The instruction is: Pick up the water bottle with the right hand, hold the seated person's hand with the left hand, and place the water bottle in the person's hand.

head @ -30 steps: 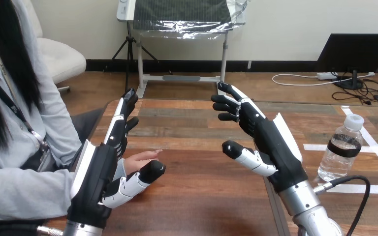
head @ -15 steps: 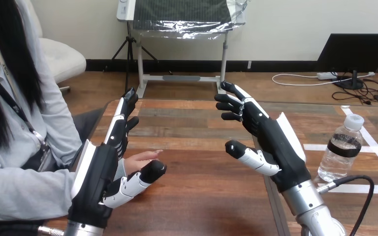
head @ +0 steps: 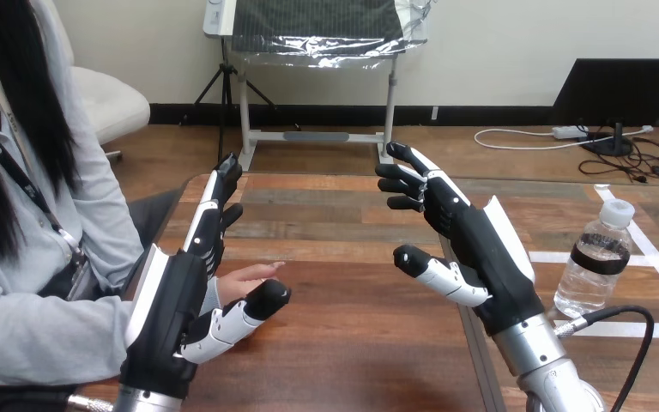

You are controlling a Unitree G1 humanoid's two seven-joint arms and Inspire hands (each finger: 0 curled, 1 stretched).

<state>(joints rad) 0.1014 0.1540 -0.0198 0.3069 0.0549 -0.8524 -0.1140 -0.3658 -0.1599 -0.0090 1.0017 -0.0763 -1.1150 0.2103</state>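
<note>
On the tabletop [head: 352, 343] the water bottle [head: 596, 262] stands at 3 o'clock of your right hand [head: 472, 249], spread wide and empty; grip what looks light, slick, squashy plastic round its middle.

Left hand [head: 173, 300] was open at the surface's [head: 352, 343] left edge; person's hand [head: 244, 276] lay just beside it, contact unclear; right hand [head: 472, 249] open above mid-surface; water bottle [head: 596, 262] stood upright, apart, at right.
</note>
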